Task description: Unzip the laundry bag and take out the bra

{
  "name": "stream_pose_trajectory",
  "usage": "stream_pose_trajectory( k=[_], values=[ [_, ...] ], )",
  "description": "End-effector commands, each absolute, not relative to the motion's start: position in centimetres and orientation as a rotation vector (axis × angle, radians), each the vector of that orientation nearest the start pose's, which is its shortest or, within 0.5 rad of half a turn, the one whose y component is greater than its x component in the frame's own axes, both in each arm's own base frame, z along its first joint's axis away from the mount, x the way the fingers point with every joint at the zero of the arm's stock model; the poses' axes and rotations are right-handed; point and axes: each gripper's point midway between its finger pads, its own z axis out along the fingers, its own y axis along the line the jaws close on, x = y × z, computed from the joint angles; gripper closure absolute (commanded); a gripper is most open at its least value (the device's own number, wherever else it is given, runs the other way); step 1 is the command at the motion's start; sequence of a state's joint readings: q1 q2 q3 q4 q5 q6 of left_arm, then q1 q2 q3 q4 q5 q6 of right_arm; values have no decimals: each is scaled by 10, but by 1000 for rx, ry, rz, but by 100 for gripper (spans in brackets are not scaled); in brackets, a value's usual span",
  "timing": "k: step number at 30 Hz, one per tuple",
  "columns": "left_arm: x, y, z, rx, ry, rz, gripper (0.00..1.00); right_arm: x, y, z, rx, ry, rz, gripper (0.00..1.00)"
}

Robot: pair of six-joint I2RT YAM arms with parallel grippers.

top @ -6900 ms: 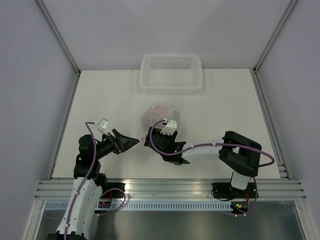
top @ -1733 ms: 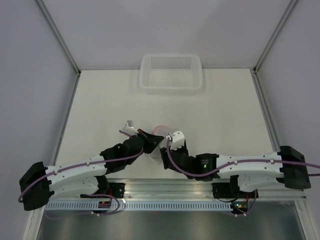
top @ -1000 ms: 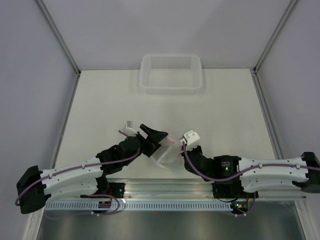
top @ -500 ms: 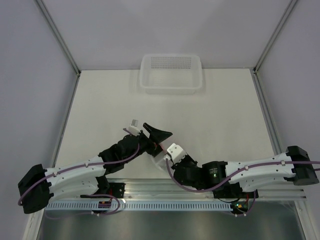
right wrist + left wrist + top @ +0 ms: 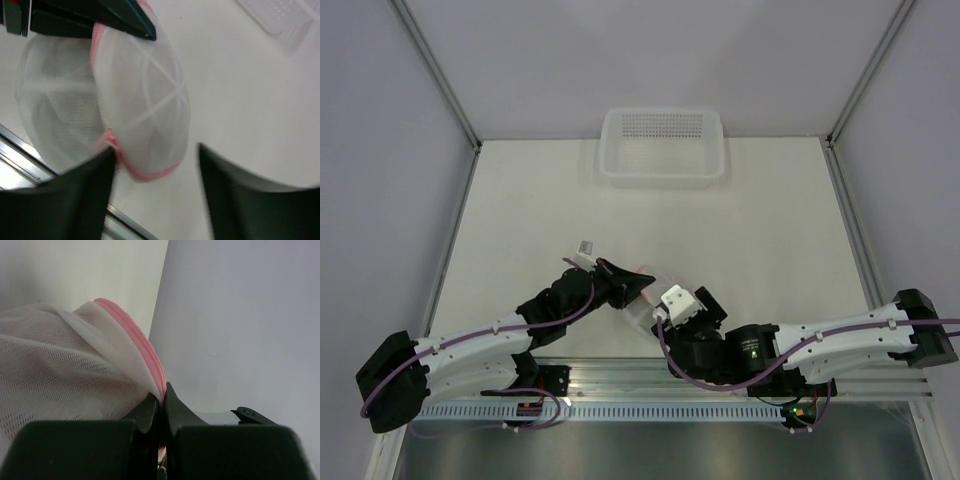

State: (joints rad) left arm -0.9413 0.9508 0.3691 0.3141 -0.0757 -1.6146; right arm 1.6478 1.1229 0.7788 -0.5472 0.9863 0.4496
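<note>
The laundry bag [image 5: 642, 303], a small white mesh dome with pink zipper trim, hangs lifted near the table's front edge. My left gripper [image 5: 642, 281] is shut on its pink trim; in the left wrist view the jaws [image 5: 162, 397] pinch the trim beside the mesh [image 5: 65, 385]. My right gripper [image 5: 692, 303] stands open just right of the bag. In the right wrist view its blurred fingers [image 5: 95, 180] flank the lower end of the bag [image 5: 140, 105] without gripping it. The left gripper's fingers [image 5: 90, 17] hold the bag's top there. I cannot make out the bra through the mesh.
A clear rectangular plastic basket [image 5: 663, 150] stands at the table's far edge, its corner [image 5: 280, 15] showing in the right wrist view. The metal rail [image 5: 660, 375] of the table's near edge runs just below the bag.
The left gripper has shut on the bag's pink trim. The right gripper has let go of the bag and opened, staying close beside it.
</note>
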Motion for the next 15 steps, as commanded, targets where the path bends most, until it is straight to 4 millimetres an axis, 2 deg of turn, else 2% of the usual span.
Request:
stream_pose_trajectory(
  k=[1,2,5,6,9,11,12,13,14,15],
  values=[
    [195,-288,191,-825,1953,-1597,98,127,249,201,-600,1812,109,9],
    [196,-283,187,-850,1940,-1583,98,126,247,204,-584,1821,123,2],
    [207,-264,193,-954,1834,-1540,98,125,247,213,-522,1833,187,2],
    [213,-255,188,-999,1811,-1475,98,124,248,215,-495,1842,218,2],
    [221,-239,195,-1064,1728,-1418,98,121,256,221,-413,1850,343,2],
    [220,-237,198,-1087,1688,-1441,98,115,269,226,-345,1853,486,3],
    [222,-235,203,-1114,1647,-1465,98,113,273,216,-351,1856,520,5],
    [221,-236,205,-1122,1636,-1480,98,108,286,225,-292,1843,641,5],
    [219,-240,205,-1123,1642,-1488,98,107,290,226,-259,1834,687,6],
    [219,-242,205,-1131,1635,-1489,98,106,292,219,-244,1835,711,7]
  ],
)
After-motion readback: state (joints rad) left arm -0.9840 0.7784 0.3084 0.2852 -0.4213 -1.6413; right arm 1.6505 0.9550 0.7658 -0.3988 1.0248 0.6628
